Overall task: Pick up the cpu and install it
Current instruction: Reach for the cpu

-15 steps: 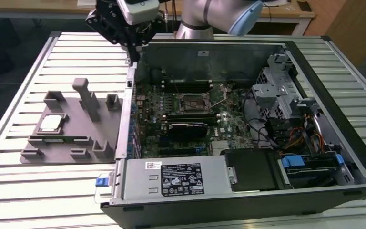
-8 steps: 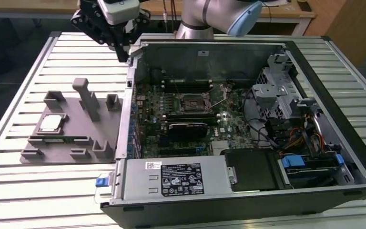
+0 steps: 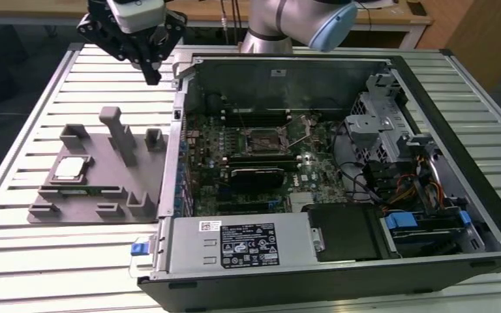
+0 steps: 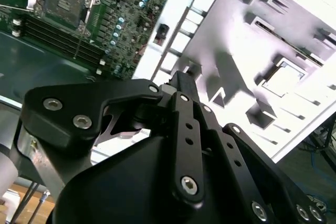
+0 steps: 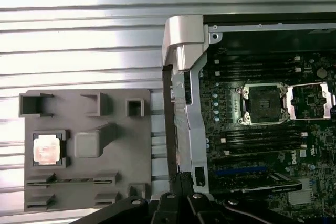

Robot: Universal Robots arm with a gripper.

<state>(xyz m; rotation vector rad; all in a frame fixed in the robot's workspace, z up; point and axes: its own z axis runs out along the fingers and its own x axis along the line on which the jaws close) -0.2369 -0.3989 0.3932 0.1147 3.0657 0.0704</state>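
In the exterior view, the holder tray [image 3: 94,175] lies on the worktop [image 3: 24,261] at centre left of the frame. The cpu [image 3: 70,167] sits in a pocket near the tray's left edge. The open computer case [image 3: 485,195] lies just right of the tray, across the centre and right. Inside it, the socket [image 3: 263,139] sits on the motherboard [image 3: 320,173]. The gripper [image 3: 152,77] hangs at upper left, over the worktop behind the tray, beside the case's far left corner.

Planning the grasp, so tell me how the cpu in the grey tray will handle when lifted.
Probably stiff and light: the cpu is a small flat square with a metal top. Likely slippery to pinch, since that top looks smooth and shiny. It sits in a pocket of the grey tray, so a nudge probably won't slide it.
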